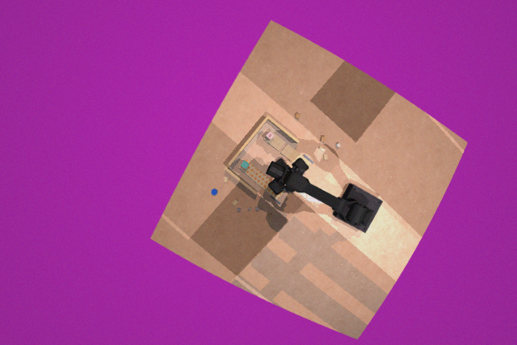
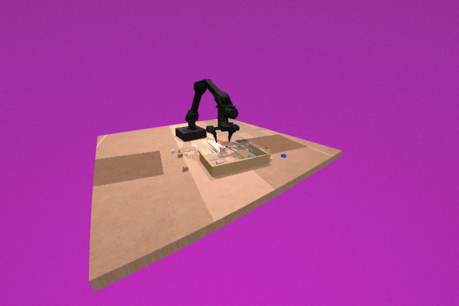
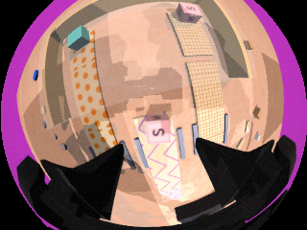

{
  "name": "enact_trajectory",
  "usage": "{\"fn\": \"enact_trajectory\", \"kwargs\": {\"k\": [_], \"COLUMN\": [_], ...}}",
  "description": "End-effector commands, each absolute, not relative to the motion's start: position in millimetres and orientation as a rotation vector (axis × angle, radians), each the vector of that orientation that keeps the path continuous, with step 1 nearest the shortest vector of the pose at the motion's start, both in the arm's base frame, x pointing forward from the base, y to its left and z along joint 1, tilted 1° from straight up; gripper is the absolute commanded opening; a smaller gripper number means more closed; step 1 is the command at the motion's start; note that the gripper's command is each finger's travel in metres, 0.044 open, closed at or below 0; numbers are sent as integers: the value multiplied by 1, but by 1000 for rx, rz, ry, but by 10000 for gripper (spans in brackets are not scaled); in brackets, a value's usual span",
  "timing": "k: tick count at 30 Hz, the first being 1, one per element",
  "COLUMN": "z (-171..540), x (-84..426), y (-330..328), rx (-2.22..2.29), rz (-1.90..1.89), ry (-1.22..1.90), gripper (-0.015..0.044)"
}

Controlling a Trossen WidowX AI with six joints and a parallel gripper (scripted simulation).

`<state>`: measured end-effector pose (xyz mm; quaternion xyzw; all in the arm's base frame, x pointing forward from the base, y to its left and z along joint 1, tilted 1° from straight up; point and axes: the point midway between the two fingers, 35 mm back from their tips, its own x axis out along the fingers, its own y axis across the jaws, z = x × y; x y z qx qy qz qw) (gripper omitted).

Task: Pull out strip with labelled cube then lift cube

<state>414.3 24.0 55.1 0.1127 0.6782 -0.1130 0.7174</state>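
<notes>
Labelled cube (image 2: 222, 149) (image 3: 158, 129) near wide-open, empty gripper (image 1: 280, 174) (image 2: 222, 141) (image 3: 160, 146); tan, shadow-patched tabletop (image 1: 287, 57) (image 2: 148, 217) (image 3: 139, 62), magenta surroundings (image 1: 83, 82) (image 2: 222, 17) (image 3: 11, 115).

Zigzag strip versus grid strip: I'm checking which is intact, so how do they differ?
The zigzag strip looks continuous; the grid strip has a gap across it.
The zigzag strip has purple zigzags, the grid strip fine brown squares.
Both have a pink S cube at the far end.

Open air above the zigzag strip
The labelled cube (image 2: 222, 149) (image 3: 157, 129) stands up between slate guides (image 3: 180, 143); walls (image 2: 241, 166) (image 3: 54, 77) block the tray's far side.
</notes>
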Motion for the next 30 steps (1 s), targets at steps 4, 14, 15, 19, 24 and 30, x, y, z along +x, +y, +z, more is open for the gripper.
{"fn": "enact_trajectory", "kwargs": {"k": [4, 14, 15, 19, 24, 30], "z": [43, 26, 25, 18, 10, 2], "x": [417, 418, 418, 418, 418, 418], "y": [24, 24, 23, 23, 23, 23], "rx": [248, 248, 248, 248, 248, 248], "rz": [-246, -246, -246, -246, -246, -246], "ry": [1506, 1506, 1506, 1506, 1506, 1506], "gripper": [250, 250, 250, 250, 250, 250]}}
